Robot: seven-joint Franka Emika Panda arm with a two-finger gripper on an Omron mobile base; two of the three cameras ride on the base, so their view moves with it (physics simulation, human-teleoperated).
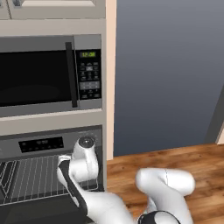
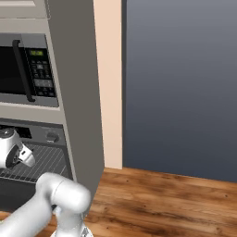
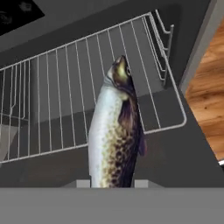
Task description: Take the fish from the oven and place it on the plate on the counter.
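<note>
Silvery, speckled slim fish (image 3: 114, 135) at my gripper (image 3: 111, 183), above the steel-grey oven's wire rack (image 3: 65, 87).
Looks slick, floppy; I'd pinch mid-body; can't tell whether my fingers clamp it.

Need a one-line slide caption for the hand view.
Fish gripped over the oven's wire rack.

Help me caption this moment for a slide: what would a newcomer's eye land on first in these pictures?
First, the fish in the hand view: silvery with a speckled brown flank, head pointing away, large in front of the oven's wire rack. Its tail end runs down to where the jaws would be, so it looks held, though the grip itself is hidden. Next, the white arm reaching into the open oven below the microwave.
</note>
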